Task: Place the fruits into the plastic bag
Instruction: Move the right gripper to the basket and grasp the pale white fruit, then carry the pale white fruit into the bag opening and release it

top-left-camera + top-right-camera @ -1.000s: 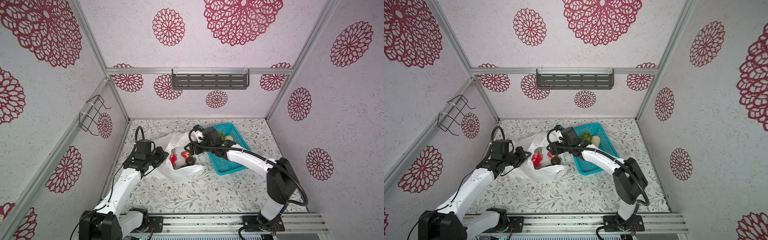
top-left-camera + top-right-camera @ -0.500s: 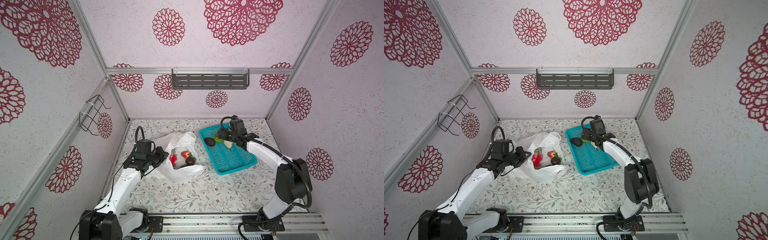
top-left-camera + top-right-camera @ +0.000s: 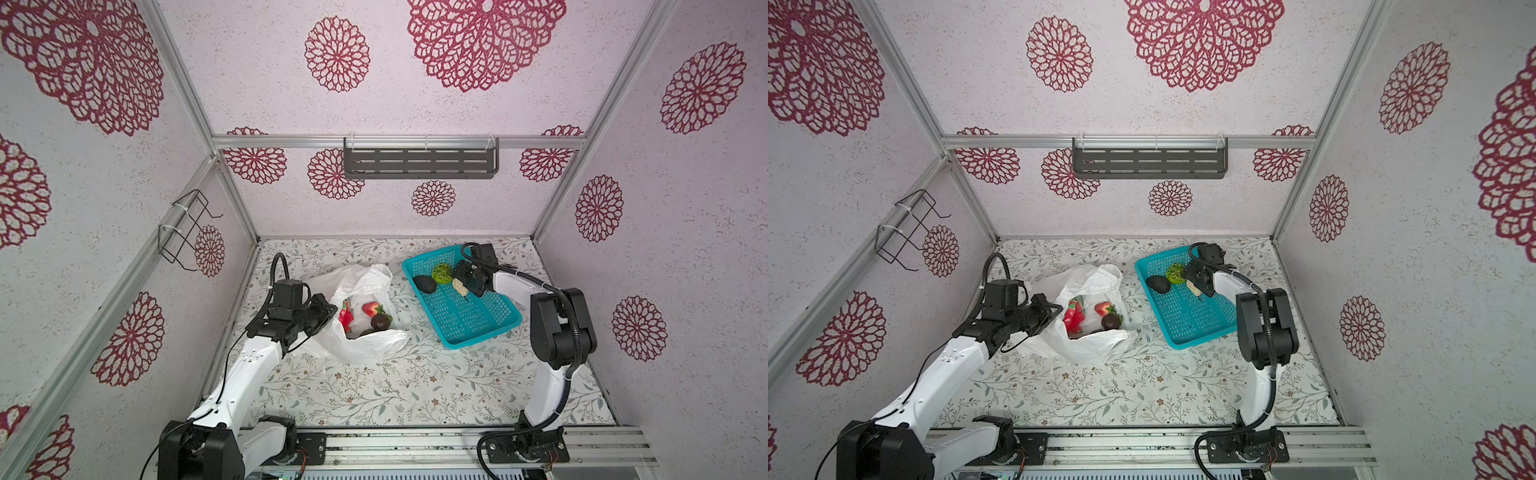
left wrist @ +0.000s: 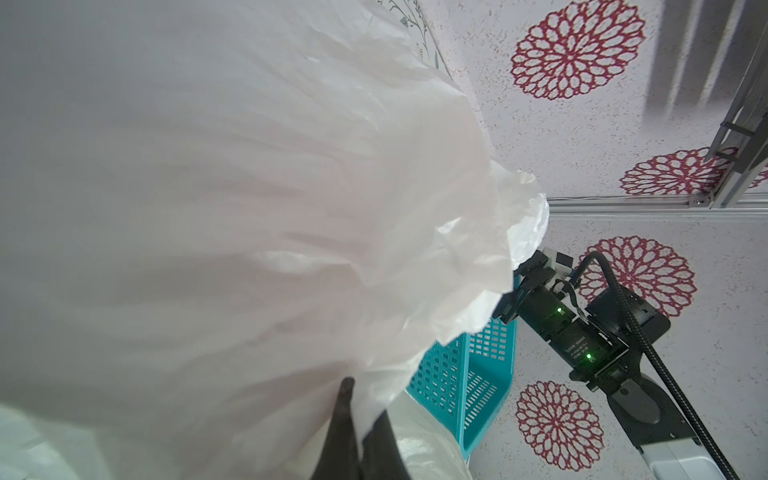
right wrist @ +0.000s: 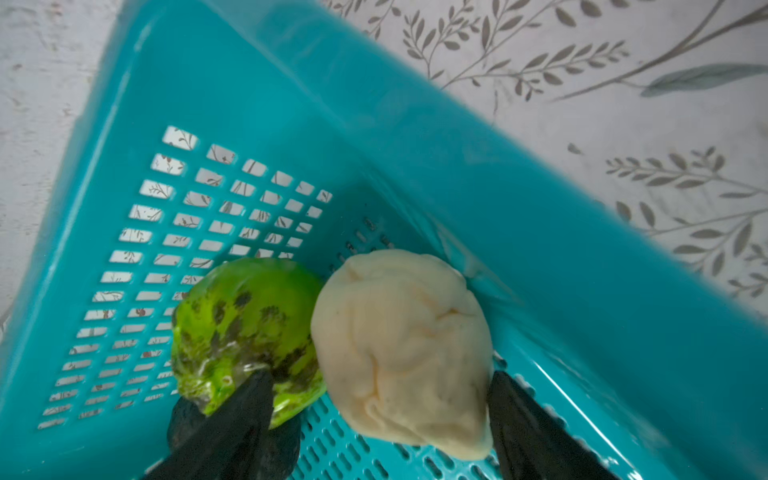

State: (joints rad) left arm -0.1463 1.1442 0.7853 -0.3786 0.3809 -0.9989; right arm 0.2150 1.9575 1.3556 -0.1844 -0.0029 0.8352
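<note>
**Inspector:** Start at the left. What is the condition of the left gripper?

**Examiner:** It is closed. In the left wrist view its fingers lie together with a fold of the plastic bag pinched between them. Both top views show it holding the left rim of the bag's mouth.

**Inspector:** And the bag itself?

**Examiner:** It sits on the floral table, left of centre, with its mouth open upward. Four fruits are visible inside. The red-and-green piece lies nearest the gripper, just beyond the held rim. The strawberry comes next, with the dark purple ball beside it.

**Inspector:** Moving right?

**Examiner:** The teal basket stands just right of the bag and apart from it. At its far end, from left to right, lie the avocado, the green bumpy ball and the beige lump.

**Inspector:** What about the right gripper?

**Examiner:** It is spread wide and has hold of nothing. It reaches down into the basket's far corner, straddling the beige lump. In the right wrist view one of its fingers stands between the lump and the green ball, overlapping the ball. The other sits at the lump's opposite flank, by the basket wall. A gap shows on the ball side. I cannot tell whether the wall-side finger touches the lump. The lump rests on the basket floor against the green ball.
</note>
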